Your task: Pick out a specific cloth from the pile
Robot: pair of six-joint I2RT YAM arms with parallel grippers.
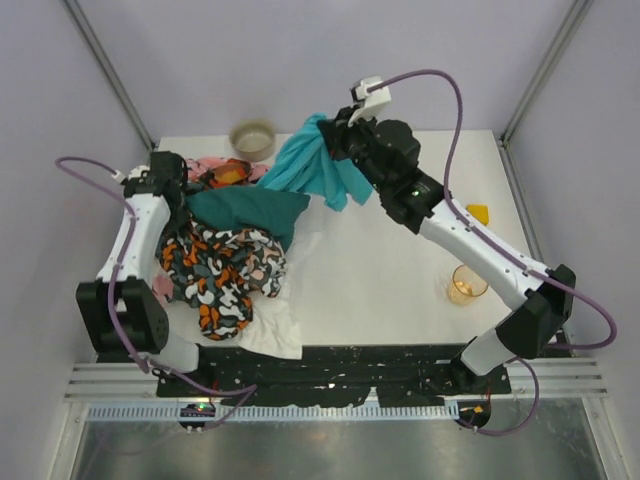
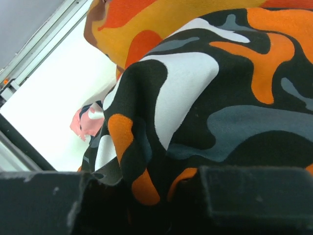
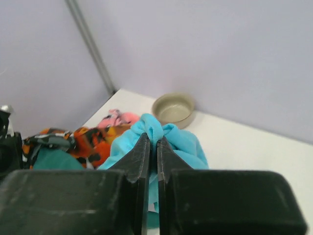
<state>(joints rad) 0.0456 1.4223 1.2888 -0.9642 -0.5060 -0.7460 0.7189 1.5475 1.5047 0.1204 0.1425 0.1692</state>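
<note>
My right gripper [image 1: 335, 135] is shut on the cloth [image 1: 312, 168], a plain light turquoise piece, and holds it lifted above the table's back; it hangs down bunched. In the right wrist view the fingertips [image 3: 144, 147] pinch a fold of the cloth [image 3: 183, 143]. The pile [image 1: 225, 262] lies at the left: camouflage print on top, dark teal cloth [image 1: 250, 208], pink [image 1: 212, 165] and white [image 1: 280, 325] pieces. My left gripper [image 1: 172, 190] sits in the pile. In the left wrist view, a fold of the camouflage cloth [image 2: 195, 93] fills the gap between the fingers of my left gripper [image 2: 151, 196].
A beige bowl [image 1: 253, 138] stands at the back, just left of the hanging cloth, and also shows in the right wrist view [image 3: 173, 108]. An amber cup [image 1: 466, 286] and a small yellow object [image 1: 479, 213] sit at the right on the white table [image 1: 380, 270].
</note>
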